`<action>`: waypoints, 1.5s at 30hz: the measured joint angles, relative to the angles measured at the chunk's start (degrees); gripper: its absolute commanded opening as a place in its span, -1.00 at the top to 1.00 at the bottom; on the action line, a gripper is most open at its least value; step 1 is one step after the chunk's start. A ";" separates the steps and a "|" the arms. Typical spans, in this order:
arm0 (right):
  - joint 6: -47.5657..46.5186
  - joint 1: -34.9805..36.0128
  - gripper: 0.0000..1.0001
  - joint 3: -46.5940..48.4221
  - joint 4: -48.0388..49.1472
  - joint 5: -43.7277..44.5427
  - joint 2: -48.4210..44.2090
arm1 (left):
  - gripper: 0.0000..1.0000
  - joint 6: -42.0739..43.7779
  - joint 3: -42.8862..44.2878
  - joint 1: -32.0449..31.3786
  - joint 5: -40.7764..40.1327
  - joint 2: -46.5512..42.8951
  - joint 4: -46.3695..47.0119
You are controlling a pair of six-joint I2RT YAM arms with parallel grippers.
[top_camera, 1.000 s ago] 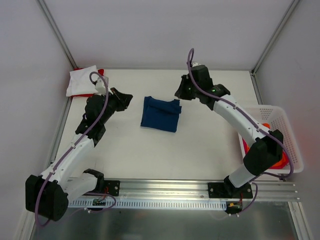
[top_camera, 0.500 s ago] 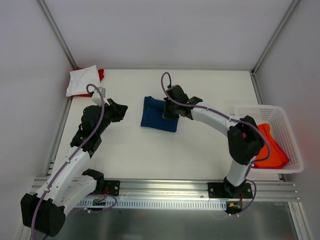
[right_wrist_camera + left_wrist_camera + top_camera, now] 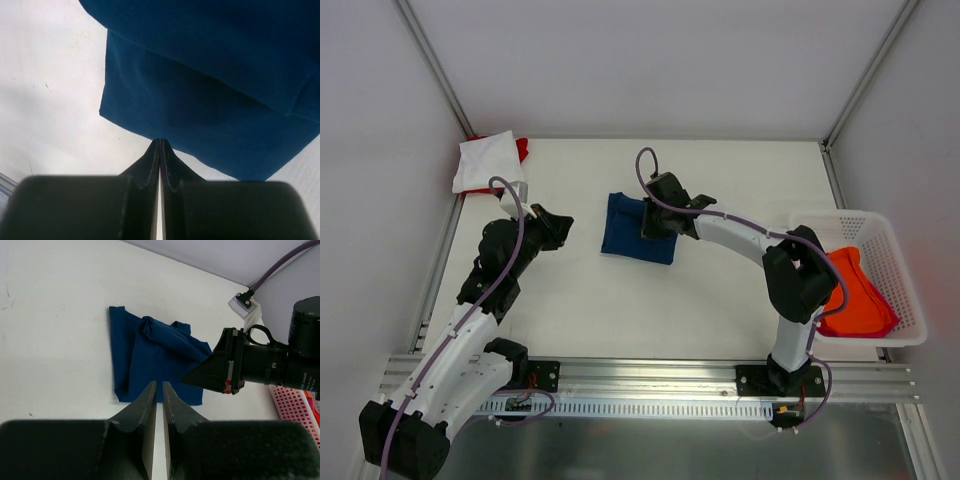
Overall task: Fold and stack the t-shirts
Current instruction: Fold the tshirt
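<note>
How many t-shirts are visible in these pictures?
5: the navy t-shirt in the middle, the white t-shirt in the far left corner, the red t-shirt under it, the orange t-shirt in the basket, another red t-shirt under that one. More may be hidden there.

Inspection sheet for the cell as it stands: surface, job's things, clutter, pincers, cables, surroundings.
Surface: white table, a few faint marks.
Job's things: navy t-shirt folded mid-table, top layer rumpled; white t-shirt on a red one at the far left corner; orange t-shirt on another red one in the basket.
Clutter: nothing seen.
Pincers: left pincer shut, empty, short of the navy shirt; right pincer shut, tips at that shirt's edge, no cloth between them.
Cables: purple cable looped over each arm.
Surroundings: white walls; metal rail at the near edge.
</note>
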 measured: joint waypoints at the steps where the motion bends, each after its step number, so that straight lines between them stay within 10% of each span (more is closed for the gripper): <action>1: 0.00 0.02 0.99 0.28 0.00 0.00 0.35 | 0.81 0.00 -0.24 0.00 0.00 -0.22 -0.22; 29: -2.23 -4.46 0.99 15.98 -2.75 -1.44 14.73 | 0.82 0.09 -1.68 0.00 -0.07 -2.08 -2.38; 45: -5.07 -7.96 0.99 42.73 -8.81 -4.85 31.67 | 0.84 0.85 -1.68 0.00 -0.31 -0.81 -2.40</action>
